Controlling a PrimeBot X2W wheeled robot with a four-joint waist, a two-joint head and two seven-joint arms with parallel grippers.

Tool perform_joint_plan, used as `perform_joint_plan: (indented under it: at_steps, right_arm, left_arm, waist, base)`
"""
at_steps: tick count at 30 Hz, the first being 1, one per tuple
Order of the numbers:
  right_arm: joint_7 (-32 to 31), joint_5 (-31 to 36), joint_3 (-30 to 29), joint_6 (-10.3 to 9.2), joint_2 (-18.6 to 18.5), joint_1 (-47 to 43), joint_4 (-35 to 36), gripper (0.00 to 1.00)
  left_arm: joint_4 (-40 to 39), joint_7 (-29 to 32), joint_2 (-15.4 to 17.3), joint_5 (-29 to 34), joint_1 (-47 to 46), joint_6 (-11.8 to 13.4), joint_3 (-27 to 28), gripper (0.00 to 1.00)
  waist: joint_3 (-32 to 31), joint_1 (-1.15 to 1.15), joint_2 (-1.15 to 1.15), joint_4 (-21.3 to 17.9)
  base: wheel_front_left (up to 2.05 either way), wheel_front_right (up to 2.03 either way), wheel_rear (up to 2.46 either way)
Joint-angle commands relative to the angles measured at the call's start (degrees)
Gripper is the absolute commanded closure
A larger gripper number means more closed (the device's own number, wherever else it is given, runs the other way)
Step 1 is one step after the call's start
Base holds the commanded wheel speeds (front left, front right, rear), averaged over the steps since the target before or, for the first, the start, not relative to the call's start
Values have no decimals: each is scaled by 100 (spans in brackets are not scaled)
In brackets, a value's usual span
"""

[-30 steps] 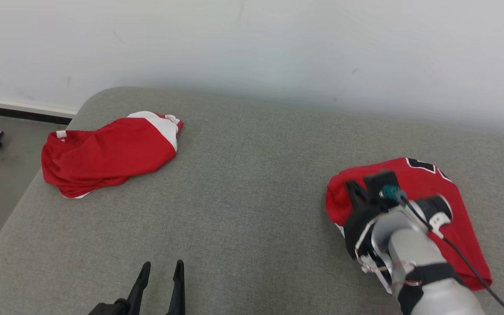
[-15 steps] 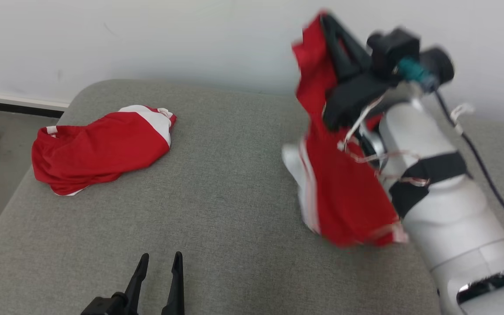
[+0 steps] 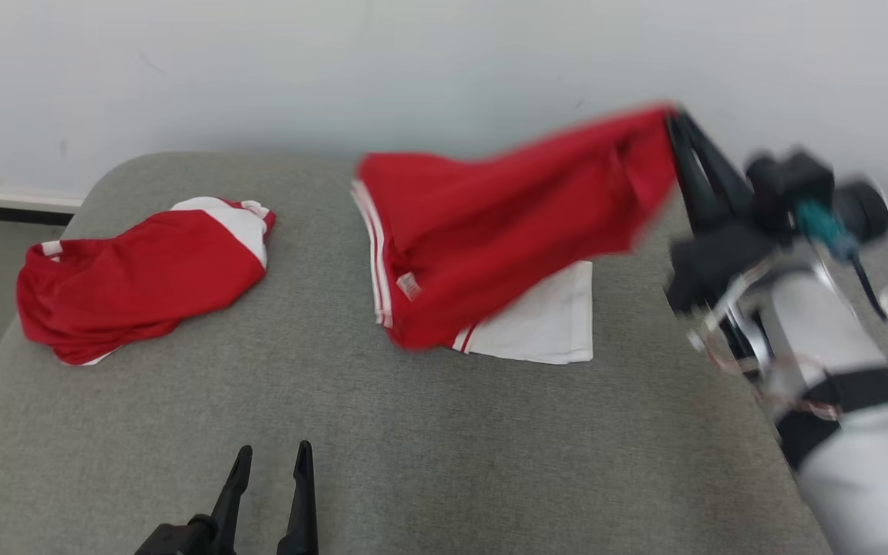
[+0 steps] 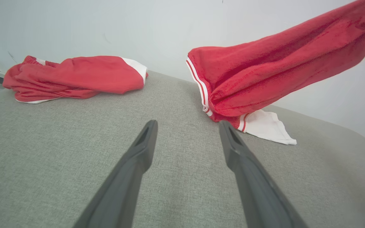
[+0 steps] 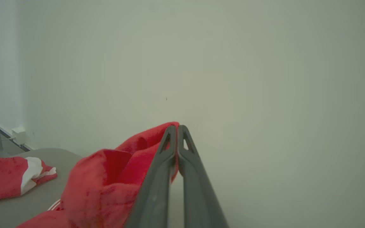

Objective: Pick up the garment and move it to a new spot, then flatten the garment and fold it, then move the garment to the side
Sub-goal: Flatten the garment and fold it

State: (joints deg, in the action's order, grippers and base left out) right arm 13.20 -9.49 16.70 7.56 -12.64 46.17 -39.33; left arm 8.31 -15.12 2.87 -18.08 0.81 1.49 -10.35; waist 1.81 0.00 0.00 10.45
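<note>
Relocating the red garment (image 3: 506, 223): right gripper (image 3: 671, 117) jaws were clamped on it at two o'clock, left gripper (image 3: 273, 450) jaws apart; flattening seemed next.

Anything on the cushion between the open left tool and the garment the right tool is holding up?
No. In the left wrist view the stretch from the left tool to the lifted garment is bare grey cushion.

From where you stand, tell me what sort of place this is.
Probably a plain indoor test room set up for folding clothes: a broad grey upholstered surface against a bare white wall, one crumpled red garment lying on it, and a second red garment held up by one end.
</note>
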Motion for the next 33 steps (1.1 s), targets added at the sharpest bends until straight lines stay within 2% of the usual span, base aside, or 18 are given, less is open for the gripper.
perform_joint_plan:
  at_steps: [1, 5, 9, 12, 13, 15, 16, 17, 18, 24, 33]
  right_arm:
    - [-101, -31, -10, -14, -192, -327, 84, 100]
    - [-482, -88, -273, -14, -679, -1340, 424, 100]
    - [-997, 20, -973, -14, -882, -2333, 695, 100]
    - [-1347, 225, -1534, -14, -830, -2925, 838, 100]
    - [-1347, 225, -1534, -14, -830, -2925, 838, 100]
    - [-1593, 406, -1915, -14, -684, -3256, 903, 100]
    - [-1669, 522, -2035, -14, -611, -3393, 973, 84]
    - [-1722, 580, -2150, -14, -511, -3483, 1060, 15]
    - [-1760, 664, -2231, -14, -439, -3580, 1161, 0]
    - [-1625, 955, -2405, -14, 41, -4008, 1837, 0]
    - [-297, 977, -2019, -15, 571, -4549, 2547, 0]
  left_arm:
    - [-23, -5, 2, 11, 63, 1, 14, 0]
    - [-10, -5, 2, 40, 71, -28, 73, 0]
    - [14, -5, 2, 52, 92, -36, 93, 0]
    - [41, -5, 2, 63, 102, -58, 92, 0]
    - [41, -5, 2, 63, 102, -58, 92, 0]
    - [61, -5, 2, 73, 104, -79, 89, 0]
    - [71, -5, 3, 79, 107, -80, 89, 0]
    - [76, -5, 2, 83, 111, -83, 91, 0]
    - [83, -5, 3, 93, 111, -92, 93, 0]
    - [144, -5, 3, 133, 163, -148, 135, 0]
    - [234, -5, 2, 209, 291, -247, 244, 0]
  waist:
    - [-35, 0, 0, -99]
    - [-79, 0, 0, -239]
    - [-142, 0, 0, -365]
    - [-171, 0, 0, -438]
    - [-171, 0, 0, -438]
    - [-194, 0, 0, -482]
    - [-210, 0, 0, -497]
    - [-219, 0, 0, -509]
    - [-227, 0, 0, -519]
    - [-323, 0, 0, -581]
    - [-551, 0, 0, -642]
  base:
    - [0, 0, 0]
    - [0, 0, 0]
    - [0, 0, 0]
    - [0, 0, 0]
    - [0, 0, 0]
    - [0, 0, 0]
    - [0, 0, 0]
    - [0, 0, 0]
    - [0, 0, 0]
    - [0, 0, 0]
    - [0, 0, 0]
